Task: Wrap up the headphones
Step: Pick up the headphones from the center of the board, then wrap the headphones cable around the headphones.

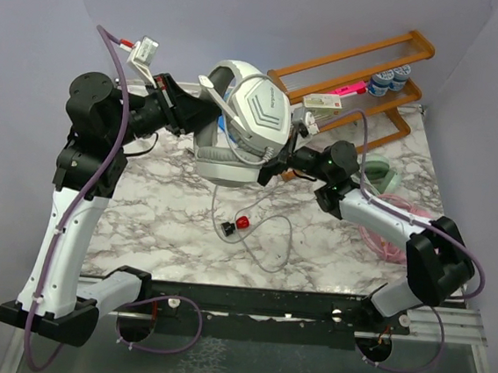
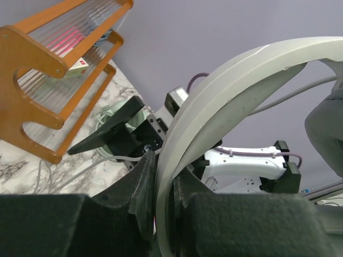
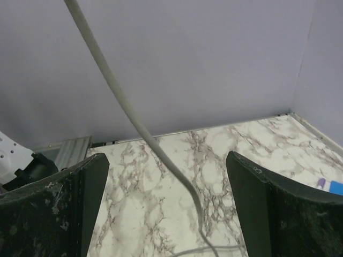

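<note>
Left gripper (image 2: 163,179) clamps the silver-grey headset (image 1: 258,108) by its headband — held above the marble table (image 1: 166,223). Right gripper (image 3: 166,182) gapes wide — grey cable (image 3: 131,115) hanging between its fingers

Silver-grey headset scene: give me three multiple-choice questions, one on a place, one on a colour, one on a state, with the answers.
1. Where is the silver-grey headset?
A. Flat on the table.
B. Held in the air by the left claw.
C. On the wooden rack.
2. What colour is the cable between the fingers of the right claw?
A. Pink.
B. Grey.
C. Mint green.
3. How is the right claw?
A. Open.
B. Shut on the cable.
C. Shut on the headband.
1 B: the left claw clamps its headband above the table.
2 B: the right wrist view shows it grey.
3 A: its fingers stand wide apart, the cable loose between them.
</note>
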Controlling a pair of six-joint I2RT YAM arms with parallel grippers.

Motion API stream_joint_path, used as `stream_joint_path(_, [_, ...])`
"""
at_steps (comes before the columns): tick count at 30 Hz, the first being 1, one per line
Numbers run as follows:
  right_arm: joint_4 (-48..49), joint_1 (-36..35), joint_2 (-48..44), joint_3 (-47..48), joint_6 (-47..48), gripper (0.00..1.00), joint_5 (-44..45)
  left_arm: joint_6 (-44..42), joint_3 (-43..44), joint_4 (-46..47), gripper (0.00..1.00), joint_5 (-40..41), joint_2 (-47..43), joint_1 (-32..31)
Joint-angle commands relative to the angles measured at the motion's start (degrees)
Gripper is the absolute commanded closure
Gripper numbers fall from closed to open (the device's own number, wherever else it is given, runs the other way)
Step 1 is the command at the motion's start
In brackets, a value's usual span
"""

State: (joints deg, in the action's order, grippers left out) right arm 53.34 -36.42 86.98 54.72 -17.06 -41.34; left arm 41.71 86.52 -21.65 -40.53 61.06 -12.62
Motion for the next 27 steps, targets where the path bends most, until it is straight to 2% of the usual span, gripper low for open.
stream_joint_path(1, [8.2, -2.4, 3.2, 2.7, 1.7, 0.00, -1.0, 5.7, 3.4, 6.7, 1.00, -3.4, -0.4, -0.3])
stream_joint_path(3, [7.7, -3.1, 4.7, 4.2, 2.1, 0.02, -1.3, 6.3, 3.8, 7.6, 1.00, -3.9, -0.5, -0.3])
stream_joint_path(5, [7.6, -3.6, 6.0, 5.6, 2.1, 0.11, -1.8, 6.7, 4.4, 8.1, 1.00, -4.4, -0.5, -0.3])
stream_joint_path(12, [7.6, -5.1, 8.6, 7.8, 0.8, 0.69, -1.8, 7.3, 6.8, 8.2, 1.00, -3.9, -0.8, -0.3])
stream_joint_path(15, [7.8, -5.4, 8.8, 7.8, -0.3, 0.82, -2.1, 7.3, 7.2, 7.8, 1.00, -1.5, -1.1, -0.3])
stream_joint_path(18, [8.3, -6.0, 7.9, 6.0, -0.9, 0.81, -1.7, 7.2, 7.5, 7.1, 1.00, 0.8, -1.0, -0.3])
stream_joint_path(19, [8.4, -6.1, 7.6, 5.4, -1.0, 0.75, -1.5, 7.3, 7.5, 6.8, 1.00, 1.8, -1.0, -0.3])
stream_joint_path(21, [8.2, -6.3, 7.1, 4.5, -0.9, 0.51, -1.9, 8.0, 7.1, 7.0, 1.00, 3.9, -1.0, -0.3])
stream_joint_path(22, [7.8, -6.3, 6.8, 4.2, -0.9, 0.47, -2.0, 8.2, 7.0, 7.0, 1.00, 4.4, -1.0, -0.3])
stream_joint_path(24, [6.6, -6.3, 5.8, 3.4, -0.4, 0.44, -1.7, 8.3, 7.2, 7.1, 1.00, 4.0, -0.5, -0.3])
stream_joint_path(27, [4.0, -6.3, 3.8, 2.7, 1.5, 0.60, -1.1, 8.7, 7.0, 7.0, 1.00, 3.5, 0.0, -0.3])
